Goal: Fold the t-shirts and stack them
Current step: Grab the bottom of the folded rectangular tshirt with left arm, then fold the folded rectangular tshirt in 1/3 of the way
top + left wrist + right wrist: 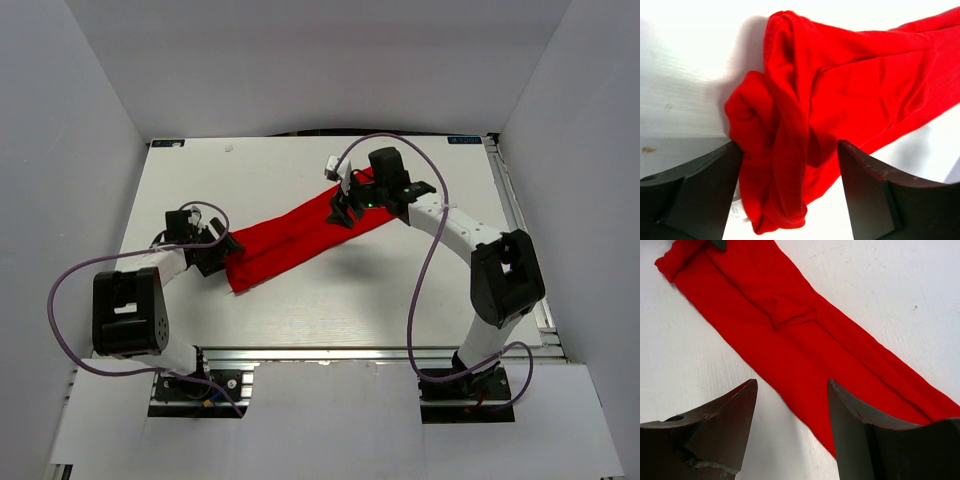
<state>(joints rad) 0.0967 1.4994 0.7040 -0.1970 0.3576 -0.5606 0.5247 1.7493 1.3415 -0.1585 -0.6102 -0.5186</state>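
Note:
The red t-shirt [290, 240] lies folded into a long narrow strip that runs slantwise across the white table [300, 310], from near left to far right. My left gripper [222, 252] sits at the strip's near-left end. In the left wrist view its jaws [790, 170] stand open, with the bunched end of the t-shirt [790, 125] between them and a white label [737, 212] peeking out underneath. My right gripper [347, 208] hovers over the far-right end. In the right wrist view it [790, 395] is open above the edge of the flat t-shirt [790, 325], gripping nothing.
White walls [90, 120] enclose the table on three sides. An aluminium rail [330, 353] runs along the near edge by the arm bases. Purple cables [425, 270] loop beside both arms. A small white scrap [229, 148] lies near the back edge.

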